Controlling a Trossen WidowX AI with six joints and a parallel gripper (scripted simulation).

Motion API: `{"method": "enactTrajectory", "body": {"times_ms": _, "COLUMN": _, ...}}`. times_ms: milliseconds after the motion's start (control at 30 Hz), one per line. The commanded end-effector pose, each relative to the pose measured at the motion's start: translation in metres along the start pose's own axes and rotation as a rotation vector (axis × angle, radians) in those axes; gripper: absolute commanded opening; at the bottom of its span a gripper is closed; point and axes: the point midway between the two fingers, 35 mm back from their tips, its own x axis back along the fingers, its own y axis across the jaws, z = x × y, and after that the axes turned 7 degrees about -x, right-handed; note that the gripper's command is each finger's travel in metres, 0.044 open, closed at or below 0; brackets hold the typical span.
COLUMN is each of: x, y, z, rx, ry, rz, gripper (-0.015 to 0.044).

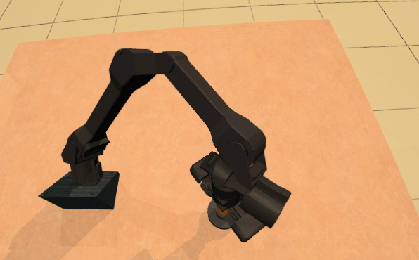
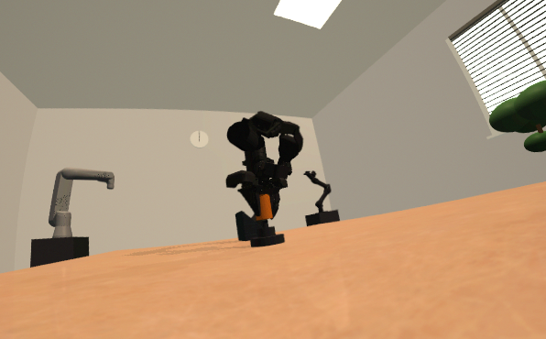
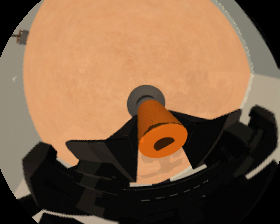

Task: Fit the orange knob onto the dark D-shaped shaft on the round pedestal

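The orange knob (image 1: pixel 221 212) (image 2: pixel 266 208) (image 3: pixel 153 118) is held roughly upright between the fingers of my gripper (image 2: pixel 267 213) (image 3: pixel 151 115), which is shut on it. The top of the knob shows a dark D-shaped hole in the wrist view. The round pedestal (image 1: pixel 212 219) (image 2: pixel 267 241) (image 3: pixel 133 102) stands directly below. In the exterior view a short length of dark shaft (image 2: pixel 265 224) shows between the knob's lower end and the pedestal, so the knob is above the pedestal. Whether the shaft's tip is inside the knob, and where its flat side faces, is hidden.
My arm's base (image 1: pixel 81 191) (image 2: pixel 245 227) stands on the orange table top (image 1: pixel 295 88) behind the pedestal. A grey arm (image 2: pixel 61 202) and a small dark arm (image 2: pixel 324 194) stand on black blocks in the background, and a tree (image 2: pixel 542 103) is at the right.
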Motion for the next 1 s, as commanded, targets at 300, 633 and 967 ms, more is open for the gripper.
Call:
{"method": "enactTrajectory", "body": {"times_ms": 300, "x": 0.0008, "y": 0.0027, "z": 0.0027, "rx": -0.002, "ry": 0.000, "rz": -0.001, "gripper": 0.0000}}
{"method": "enactTrajectory", "body": {"times_ms": 633, "x": 0.0035, "y": 0.0022, "z": 0.0008, "rx": -0.002, "ry": 0.000, "rz": -0.001, "gripper": 0.0000}}
{"method": "enactTrajectory", "body": {"times_ms": 967, "x": 0.0002, "y": -0.0009, "z": 0.0006, "rx": -0.001, "ry": 0.000, "rz": -0.001, "gripper": 0.0000}}
